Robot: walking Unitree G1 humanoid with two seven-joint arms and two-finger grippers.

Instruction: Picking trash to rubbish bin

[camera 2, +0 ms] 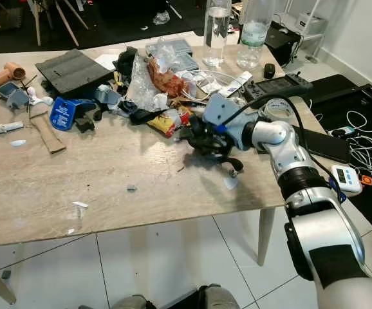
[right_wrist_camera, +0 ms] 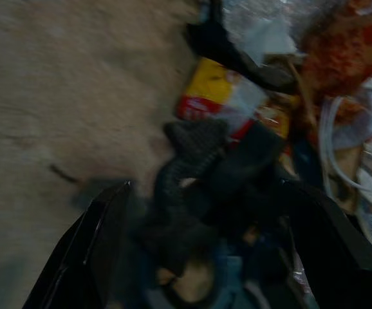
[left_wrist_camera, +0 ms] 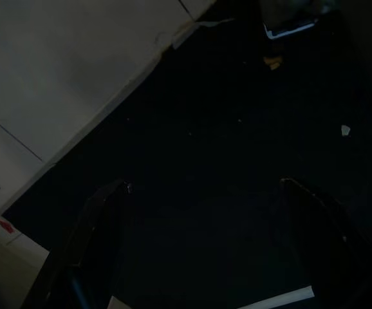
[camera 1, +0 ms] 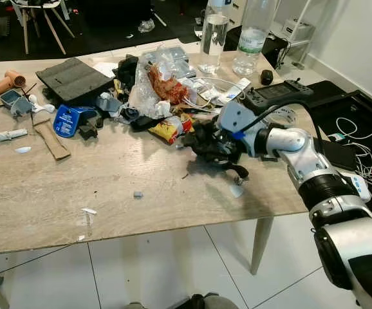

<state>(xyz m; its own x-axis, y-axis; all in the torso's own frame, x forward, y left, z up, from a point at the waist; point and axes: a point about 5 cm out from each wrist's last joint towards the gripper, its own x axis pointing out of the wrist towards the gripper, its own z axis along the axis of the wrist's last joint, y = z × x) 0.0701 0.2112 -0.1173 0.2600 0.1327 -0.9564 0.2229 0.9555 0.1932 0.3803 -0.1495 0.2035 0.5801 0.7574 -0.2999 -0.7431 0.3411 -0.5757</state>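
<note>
A heap of trash covers the back half of the wooden table (camera 1: 76, 193): a clear plastic bag with red-orange scraps (camera 1: 163, 84), a yellow and red wrapper (camera 1: 167, 131), black bits and white cables. My right gripper (camera 1: 205, 145) reaches into the heap's near right edge, over a tangled black piece (camera 1: 215, 151). In the right wrist view its fingers (right_wrist_camera: 89, 251) stand apart on either side of that black piece (right_wrist_camera: 192, 193), open. My left gripper (left_wrist_camera: 199, 244) hangs in the dark, its fingers apart over a dark floor.
Two clear bottles (camera 1: 215, 32) stand at the table's back right. A black game controller (camera 1: 276, 93) lies behind my right arm. A blue packet (camera 1: 67, 120), a black pad (camera 1: 73, 78) and small items sit at the left. Cables and devices (camera 1: 360, 154) lie on the floor at right.
</note>
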